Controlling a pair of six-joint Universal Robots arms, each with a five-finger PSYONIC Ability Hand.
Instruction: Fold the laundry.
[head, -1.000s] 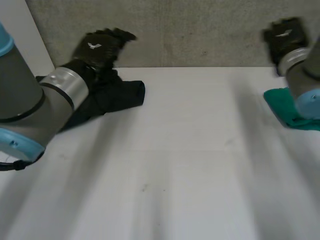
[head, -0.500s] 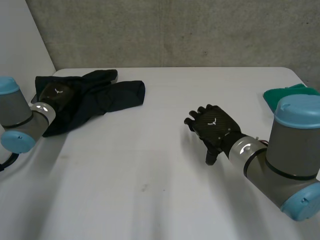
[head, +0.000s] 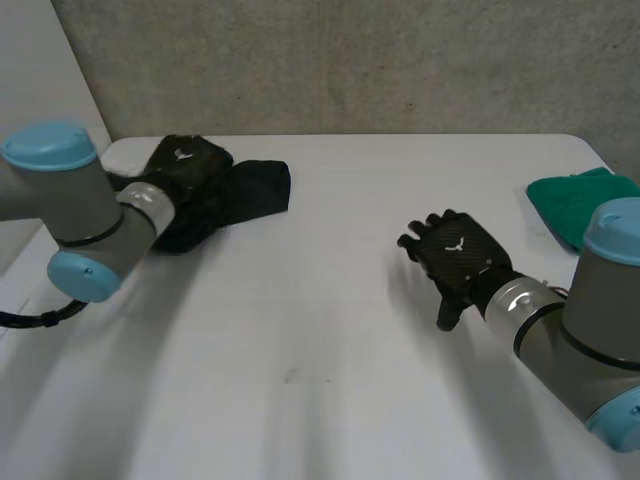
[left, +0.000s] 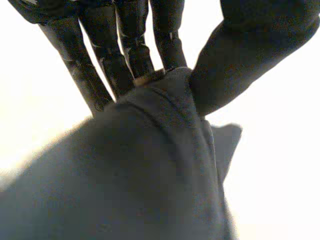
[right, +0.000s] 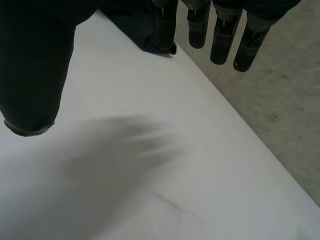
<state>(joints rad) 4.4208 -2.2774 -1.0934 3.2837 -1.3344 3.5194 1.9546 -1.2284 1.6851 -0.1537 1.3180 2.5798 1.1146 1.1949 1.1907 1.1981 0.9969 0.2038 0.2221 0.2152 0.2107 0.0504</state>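
A dark navy garment (head: 255, 190) lies crumpled at the table's far left. My left hand (head: 185, 165) holds its left part off the table. In the left wrist view the fingers (left: 130, 45) and thumb pinch a raised fold of the garment (left: 140, 175). My right hand (head: 455, 255) hovers palm down over the bare table right of centre, well apart from the garment. Its fingers (right: 220, 35) are straight and spread with nothing between them, and the garment's end (right: 140, 25) shows beyond its fingertips.
A folded teal cloth (head: 570, 205) lies at the table's right edge, behind my right arm. The white table (head: 320, 340) ends at a grey concrete wall (head: 400, 60) along its far side.
Both hands came down from the back of the table. My left hand closed on the garment's left part, lifted it and carried it right. My right hand drifted slightly right.
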